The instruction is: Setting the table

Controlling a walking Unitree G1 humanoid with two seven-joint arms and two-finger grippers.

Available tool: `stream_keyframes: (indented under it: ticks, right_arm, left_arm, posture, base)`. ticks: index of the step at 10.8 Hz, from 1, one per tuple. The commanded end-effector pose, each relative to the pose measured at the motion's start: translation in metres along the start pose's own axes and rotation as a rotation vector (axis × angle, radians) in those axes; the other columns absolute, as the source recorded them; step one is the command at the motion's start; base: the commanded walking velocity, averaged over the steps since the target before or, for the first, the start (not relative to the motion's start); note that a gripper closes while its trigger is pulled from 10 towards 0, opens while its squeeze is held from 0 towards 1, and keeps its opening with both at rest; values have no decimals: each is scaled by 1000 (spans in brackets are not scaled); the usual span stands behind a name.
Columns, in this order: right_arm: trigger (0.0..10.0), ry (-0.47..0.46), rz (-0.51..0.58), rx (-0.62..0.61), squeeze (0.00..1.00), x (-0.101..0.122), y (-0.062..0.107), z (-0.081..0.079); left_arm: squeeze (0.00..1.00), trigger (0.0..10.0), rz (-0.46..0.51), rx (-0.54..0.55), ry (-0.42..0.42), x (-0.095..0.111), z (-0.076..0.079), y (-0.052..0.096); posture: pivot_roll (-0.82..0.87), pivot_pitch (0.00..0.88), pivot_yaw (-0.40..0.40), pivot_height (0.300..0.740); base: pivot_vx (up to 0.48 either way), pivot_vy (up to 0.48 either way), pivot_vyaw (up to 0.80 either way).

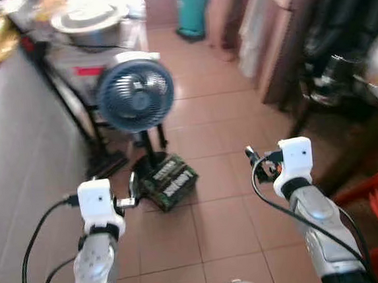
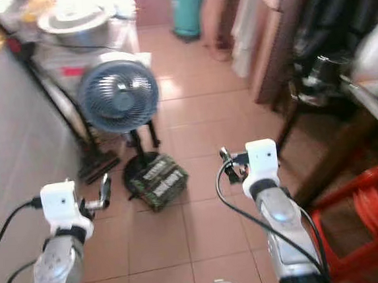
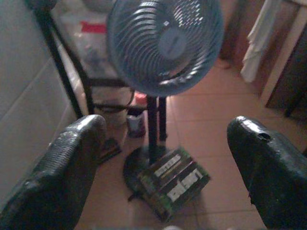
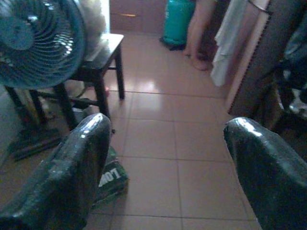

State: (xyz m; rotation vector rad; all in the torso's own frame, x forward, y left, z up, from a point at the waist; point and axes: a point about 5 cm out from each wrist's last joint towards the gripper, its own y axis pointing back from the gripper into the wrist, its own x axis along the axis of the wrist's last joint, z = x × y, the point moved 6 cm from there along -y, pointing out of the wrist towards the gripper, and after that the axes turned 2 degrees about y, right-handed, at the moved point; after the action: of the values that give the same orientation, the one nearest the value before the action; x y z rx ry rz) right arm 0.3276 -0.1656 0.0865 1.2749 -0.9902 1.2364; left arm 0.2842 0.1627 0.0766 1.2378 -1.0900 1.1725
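A large covered metal pot (image 1: 90, 23), perhaps cookware for the table though the blur leaves this unsure, is seen on a stand (image 1: 66, 102) by the tiled wall, well ahead of both grippers and above the fan. One blue pedestal fan (image 1: 135, 95) is stood on the tiled floor (image 1: 206, 113), and one green printed box (image 1: 171, 181) is laid against its base. The left gripper (image 3: 165, 158) is held in the air near the box and well above the fan's base, its two fingers spread wide and nothing held. The right gripper (image 4: 168, 163) is raised over bare tiles, likewise wide open and empty. One teal gas cylinder (image 1: 191, 9) is set at the far end, a person's bare legs (image 4: 197, 33) are seen beside it, and red plastic stools (image 2: 358, 223) are stacked at the robot's right.
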Motion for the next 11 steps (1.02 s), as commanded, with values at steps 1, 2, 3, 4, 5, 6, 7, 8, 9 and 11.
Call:
stream_keyframes:
  ticks: [1, 2, 3, 4, 5, 6, 7, 8, 9, 11]
  right_arm:
    - [10000, -2, 14, -10, 0, 4, -3, 0]
    - [10000, 1, 22, -9, 0, 7, -4, 0]
    - [10000, 1, 26, -17, 0, 8, -3, 3]
    - [10000, 2, 25, -21, 0, 8, -3, 5]
    - [10000, -2, 23, -25, 0, 8, -3, 5]
    - [10000, -3, 26, -25, 0, 9, -2, 3]
    - [10000, -9, 29, -26, 0, 9, -2, 2]
    - [10000, -14, 32, -27, 0, 10, -3, 1]
    - [10000, -15, 41, -27, 0, 13, -4, 1]
    - [10000, -21, 37, -34, 0, 12, -4, 1]
  left_arm:
    - [0, 10000, -1, 14, -3, 1, -7, -5]
    - [0, 10000, 3, 14, -3, 3, -8, -8]
    - [0, 10000, 2, 10, 0, 4, -7, -8]
    - [0, 10000, -3, 11, 1, 3, -7, -9]
    - [0, 10000, 8, 2, -1, 6, -5, -10]
    - [0, 10000, 14, -4, -1, 7, -4, -10]
    - [0, 10000, 16, 0, 2, 9, -5, -11]
    - [0, 10000, 6, 6, 14, 7, -5, -10]
    - [0, 10000, -4, -11, 7, 3, -1, -8]
    - [0, 10000, 11, -13, 6, 9, 0, -12]
  posture:
    - [45, 14, 27, 740]
    - [41, 13, 29, 740]
    - [34, 19, 34, 740]
    - [33, 24, 36, 740]
    - [31, 32, 37, 740]
    - [31, 40, 40, 740]
    - [30, 40, 44, 740]
    - [26, 48, 48, 740]
    - [27, 52, 49, 740]
    - [34, 56, 52, 740]
  base:
    - [0, 0, -800]
    - [0, 0, -800]
    - [0, 0, -800]
    - [0, 255, -800]
    - [0, 0, -800]
    - [0, 0, -800]
    - [0, 0, -800]
    - [0, 0, -800]
    - [0, 0, -800]
    - [0, 0, -800]
